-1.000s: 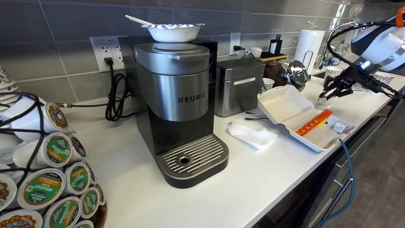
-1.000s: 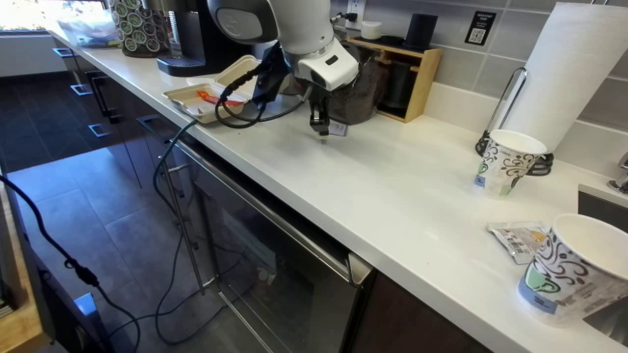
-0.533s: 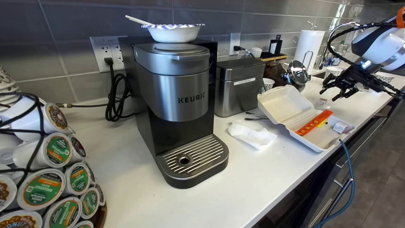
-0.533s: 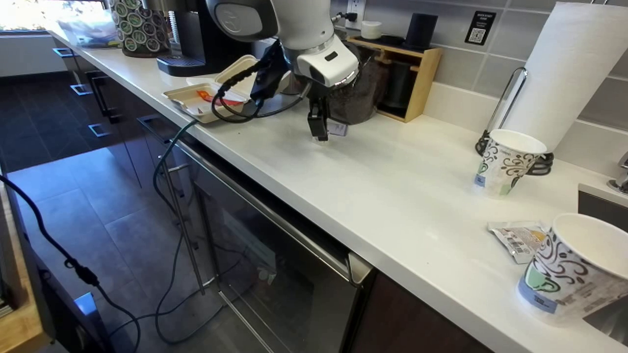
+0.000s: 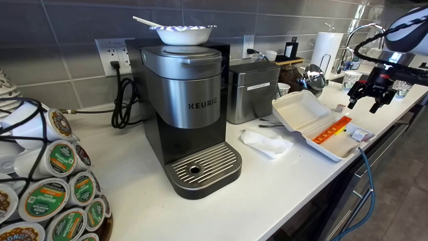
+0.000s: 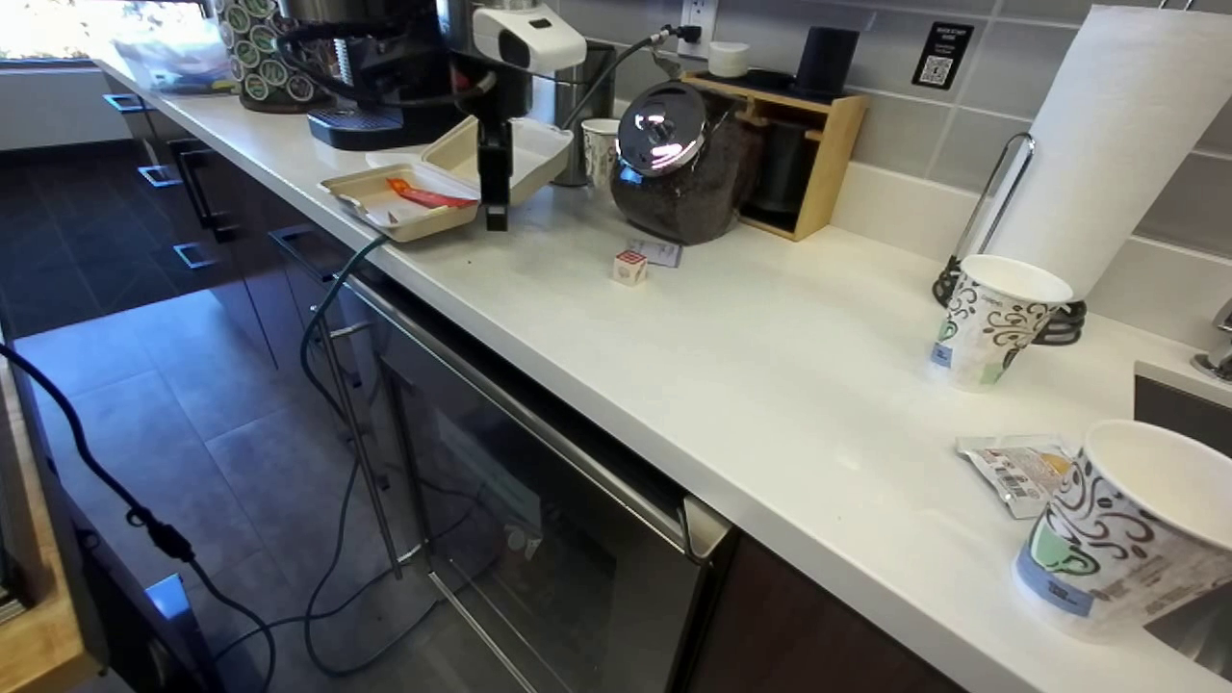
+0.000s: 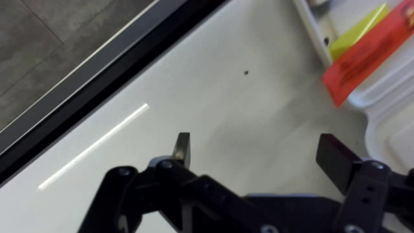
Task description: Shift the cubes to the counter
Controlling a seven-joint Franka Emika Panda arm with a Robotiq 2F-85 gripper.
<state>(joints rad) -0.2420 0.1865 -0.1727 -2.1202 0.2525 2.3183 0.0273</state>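
Cubes [image 6: 630, 269], the load to be shifted onto the tabletop [image 6: 770, 356], sit in two spots, l. to r. in an exterior view. At l., the foam tray [image 6: 435, 225] lies unfolded, prob. to allow access from above; a tray cube [image 5: 360, 134] rests in it, nr a red strip [image 5: 332, 129]. Next, over the tabletop nr the tray, hangs the end effector [image 7: 255, 142], jaws well apart and nothing b/w them per wrist view, prob. so as to straddle the tray cube next. Further r., the loose cube [image 5: 340, 107], white w/ red marks, rests flat on the tabletop, set back from the front edge, presumably so it can't be knocked off; that one looks done. Far r., two paper cups [image 6: 1001, 322] stand well apart from it, likely out of the way.
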